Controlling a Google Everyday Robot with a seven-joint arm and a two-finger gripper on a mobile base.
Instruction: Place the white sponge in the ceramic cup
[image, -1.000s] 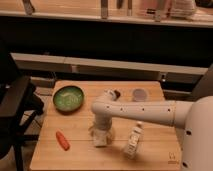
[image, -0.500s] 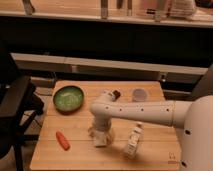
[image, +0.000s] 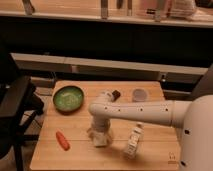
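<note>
Reaching down over the flat off-white sponge, the gripper is seen; a white labelled bottle leans just right, the small white ceramic cup stands beyond.

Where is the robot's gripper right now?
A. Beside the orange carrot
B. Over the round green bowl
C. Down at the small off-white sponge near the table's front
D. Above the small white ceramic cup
C: the gripper is lowered onto the small off-white sponge, far from the small white ceramic cup at the back right.
</note>
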